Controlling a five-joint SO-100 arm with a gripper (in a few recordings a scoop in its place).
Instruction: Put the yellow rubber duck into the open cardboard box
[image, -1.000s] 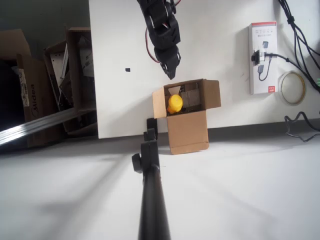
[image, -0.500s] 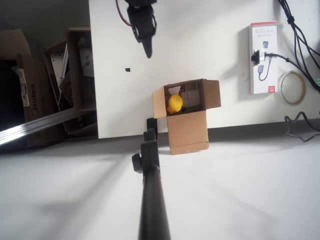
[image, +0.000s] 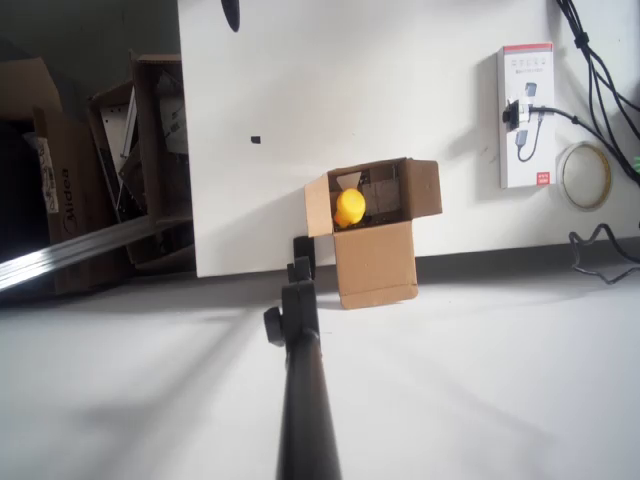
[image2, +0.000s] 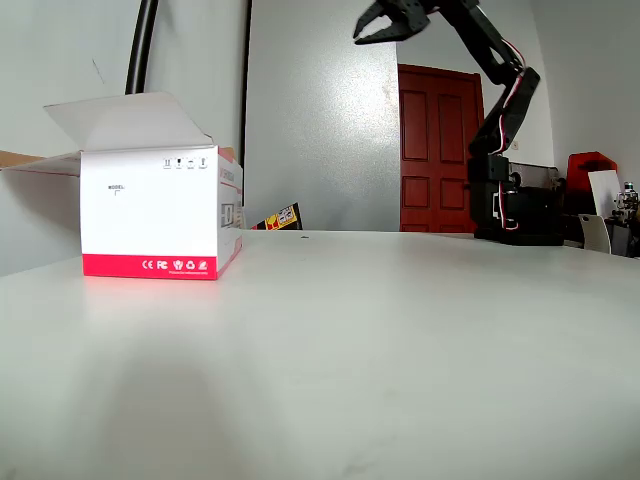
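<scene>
A: Where did the yellow rubber duck (image: 349, 207) end up?

B: Inside the open cardboard box (image: 375, 232), near its left wall in the overhead view. The task looked done.

A: And the end effector (image2: 385, 23)?

B: Released and empty, jaws parted, raised high above the desk (image2: 330, 330). A second earlier it hung just above the box; it had since retreated to the overhead view's top edge, while duck and box stayed put.

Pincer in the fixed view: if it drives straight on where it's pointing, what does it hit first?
Nothing visible. The pincer is raised, open, pointing left and slightly down; that line looks free above the table, though depth is unclear.
</scene>
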